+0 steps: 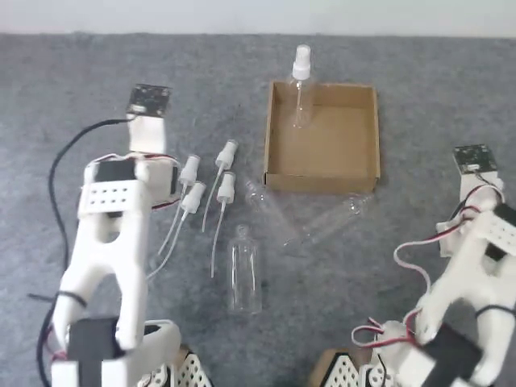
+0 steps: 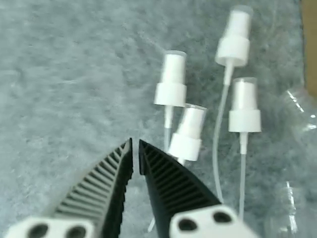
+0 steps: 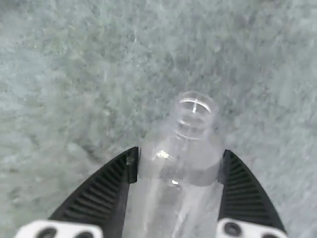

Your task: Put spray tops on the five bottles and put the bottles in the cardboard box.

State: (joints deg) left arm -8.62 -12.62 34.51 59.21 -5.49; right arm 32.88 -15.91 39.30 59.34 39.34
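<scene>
The right gripper (image 3: 179, 151) has a clear bottle (image 3: 192, 121) clamped between its jaws, one jaw against each side of the body. The open neck sticks out past the tips over the grey carpet (image 3: 74, 59), and there is no sprayer on it.

Inside the cardboard box (image 1: 322, 173), against its far wall, is the capped bottle (image 1: 301, 101), its white sprayer poking over the far rim. I can't tell whether it stands or leans there.

Just outside the box's near wall two bare bottles lie on the carpet. The left-corner bottle (image 1: 270, 211) is by the near left corner and the right-corner bottle (image 1: 334, 218) is angled toward the near right corner. Their ends away from the box come close together. A lone bottle (image 1: 243, 274) lies farther out from that near wall, open neck pointing toward the box.

Seen from above, four sprayers lie to the left of the box, dip tubes trailing away from its far side. A first spray top (image 1: 228, 153) and a second spray top (image 1: 226, 187) are closer to the box. A third spray top (image 1: 189, 169) and a fourth spray top (image 1: 193, 196) are farther out.

The left gripper (image 2: 134, 144) is pinched down to a thin slit with nothing in it, its tips just beside the fourth spray top
</scene>
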